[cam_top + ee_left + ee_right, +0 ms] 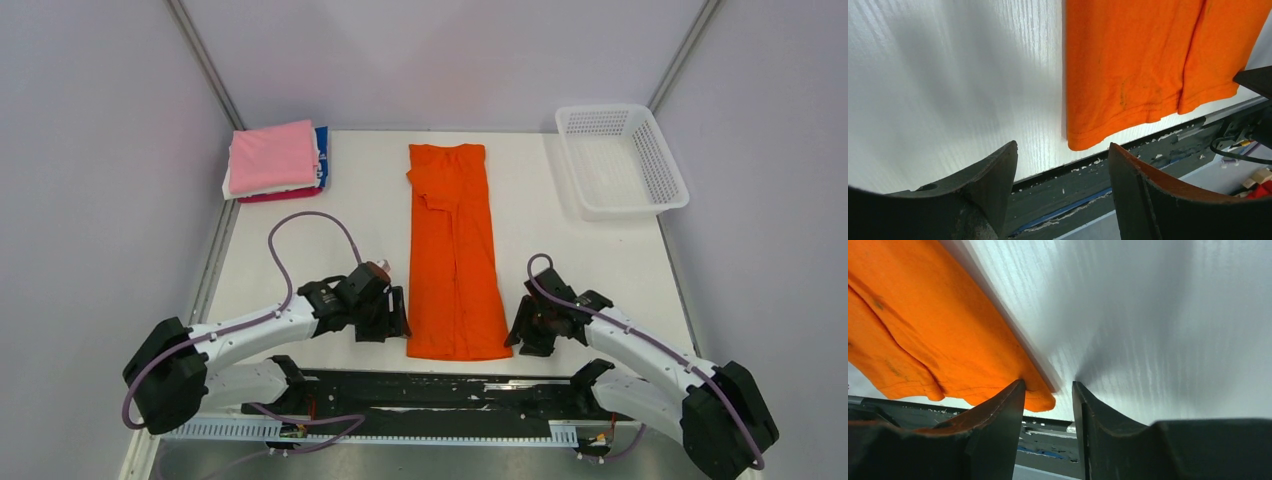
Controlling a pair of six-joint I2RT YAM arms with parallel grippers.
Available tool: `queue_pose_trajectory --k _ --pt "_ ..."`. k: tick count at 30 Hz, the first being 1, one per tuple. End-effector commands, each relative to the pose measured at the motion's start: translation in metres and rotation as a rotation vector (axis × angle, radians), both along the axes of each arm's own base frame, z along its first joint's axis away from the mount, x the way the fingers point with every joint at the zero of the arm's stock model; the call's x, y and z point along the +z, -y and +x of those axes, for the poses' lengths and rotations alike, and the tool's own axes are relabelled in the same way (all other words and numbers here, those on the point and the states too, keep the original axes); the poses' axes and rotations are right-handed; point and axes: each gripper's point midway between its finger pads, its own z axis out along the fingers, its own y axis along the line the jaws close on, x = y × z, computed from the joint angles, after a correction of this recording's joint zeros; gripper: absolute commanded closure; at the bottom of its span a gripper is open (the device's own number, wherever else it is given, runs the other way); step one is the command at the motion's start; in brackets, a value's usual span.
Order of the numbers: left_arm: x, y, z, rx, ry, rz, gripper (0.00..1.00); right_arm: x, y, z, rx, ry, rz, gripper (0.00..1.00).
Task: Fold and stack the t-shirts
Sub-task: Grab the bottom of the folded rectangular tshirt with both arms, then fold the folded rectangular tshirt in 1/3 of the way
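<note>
**Reporter:** Where is the orange shirt (455,250)?
**Photographer:** It lies folded into a long strip down the middle of the white counter (370,200), hem toward the arms.
**Reporter:** And the hands?
**Photographer:** The left hand (392,325) sits low just left of the near hem, fingers spread, nothing between them. The right hand (522,335) is at the near right corner, fingers partly apart, the cloth's corner at one fingertip, not pinched.
**Reporter:** Elsewhere?
**Photographer:** Folded shirts (275,160), pink on top, are stacked far left. A white basket (630,208) stands far right.
</note>
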Motion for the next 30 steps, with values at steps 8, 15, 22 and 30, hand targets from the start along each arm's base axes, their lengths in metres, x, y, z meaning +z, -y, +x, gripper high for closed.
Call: queue_pose_trajectory --k 8,15,22,30 --pt "-0.014 0.027 -0.002 -0.052 -0.052 -0.065 0.4 -0.006 -0.028 -0.002 0.089 -0.039 0.133 0.71" --pt "-0.027 0.028 -0.01 -0.076 -0.099 -0.039 0.51 -0.008 -0.034 -0.007 0.106 -0.051 0.176 0.86" --pt "-0.026 0.031 -0.026 -0.123 -0.116 -0.027 0.68 -0.002 -0.038 -0.008 0.114 -0.038 0.211 0.94" --pt "-0.011 0.032 -0.036 -0.143 -0.12 -0.028 1.0 0.01 -0.046 -0.016 0.136 -0.046 0.286 1.0"
